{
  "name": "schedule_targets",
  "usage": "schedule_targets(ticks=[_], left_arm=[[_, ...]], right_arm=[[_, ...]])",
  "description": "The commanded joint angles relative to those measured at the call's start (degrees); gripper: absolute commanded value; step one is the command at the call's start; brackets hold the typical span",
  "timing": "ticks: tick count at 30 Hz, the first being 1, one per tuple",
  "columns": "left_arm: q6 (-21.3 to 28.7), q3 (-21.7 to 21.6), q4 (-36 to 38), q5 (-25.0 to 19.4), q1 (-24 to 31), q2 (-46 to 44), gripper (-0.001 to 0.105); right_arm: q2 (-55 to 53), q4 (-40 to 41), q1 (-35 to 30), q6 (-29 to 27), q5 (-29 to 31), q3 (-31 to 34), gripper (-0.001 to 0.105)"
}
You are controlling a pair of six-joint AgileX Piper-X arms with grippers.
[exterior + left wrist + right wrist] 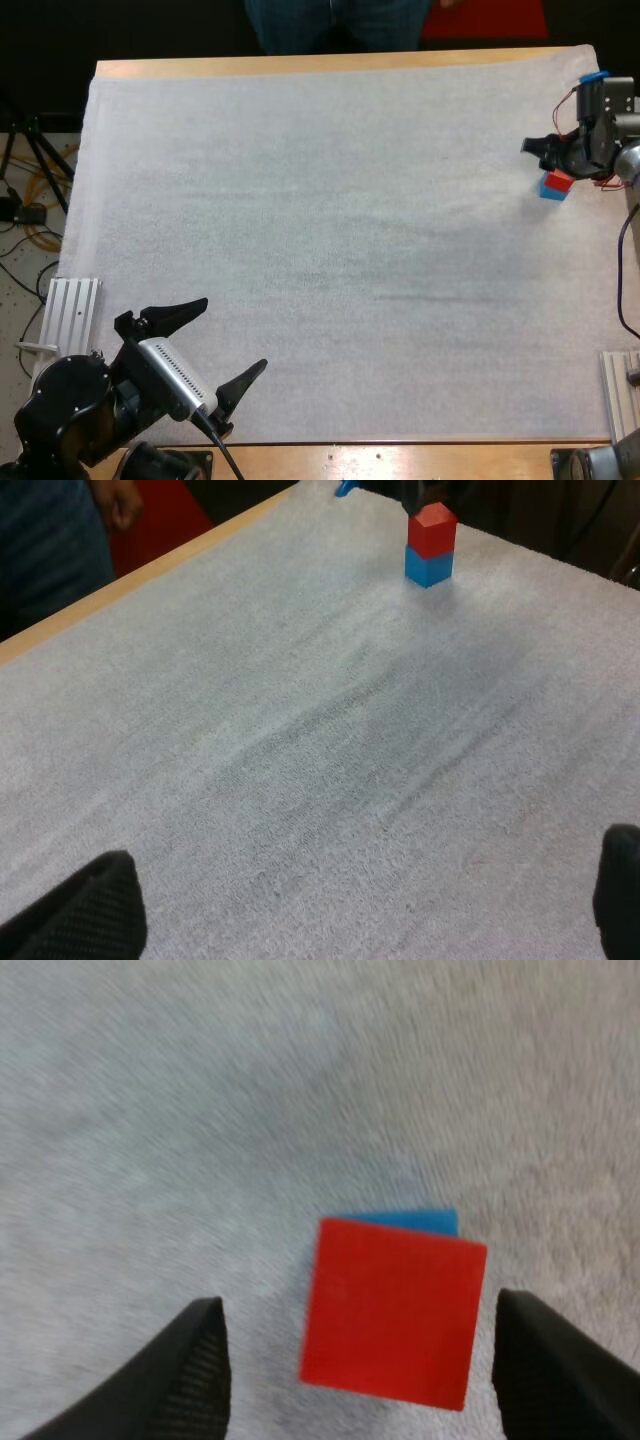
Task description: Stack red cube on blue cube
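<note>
— Now, the right side first: where do we log the cubes?
— We log the red cube (562,179) sitting on top of the blue cube (550,190), near the far right end of the white mat (320,200). The left wrist view shows them as a stack, red over blue, roughly aligned.
— And our right claw (357,1300)?
— We see it over the stack. Its fingers (195,1375) are spread wide, one either side of the red cube, with a strip of mat showing on both sides. It grips nothing.
— Left claw (236,332)?
— We note it at the near left corner of the worktop (300,64), well apart from the cubes. Its fingers are wide apart, with only mat between them.
— Anything else?
— We note a person (330,20) at the far edge of the worktop.
</note>
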Motion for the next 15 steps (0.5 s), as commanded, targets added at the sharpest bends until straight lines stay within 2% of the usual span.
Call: schedule_targets(ticks=[1, 12, 15], left_arm=[[-0.07, -0.31, -0.88, 0.05, -0.28, 0.15, 0.087], [0.38, -0.31, -3.44, 0.00, -0.28, 0.15, 0.087], [0.38, -0.31, -5.78, -3.36, -0.28, 1.33, 0.087]], right_arm=[[-2.66, -0.89, 0.31, -0.55, -0.18, -0.23, 0.055], [-16.72, 0.47, 0.79, -2.16, -1.56, -0.23, 0.055], [-19.05, 0.47, 0.79, -4.61, -4.60, -0.23, 0.055]])
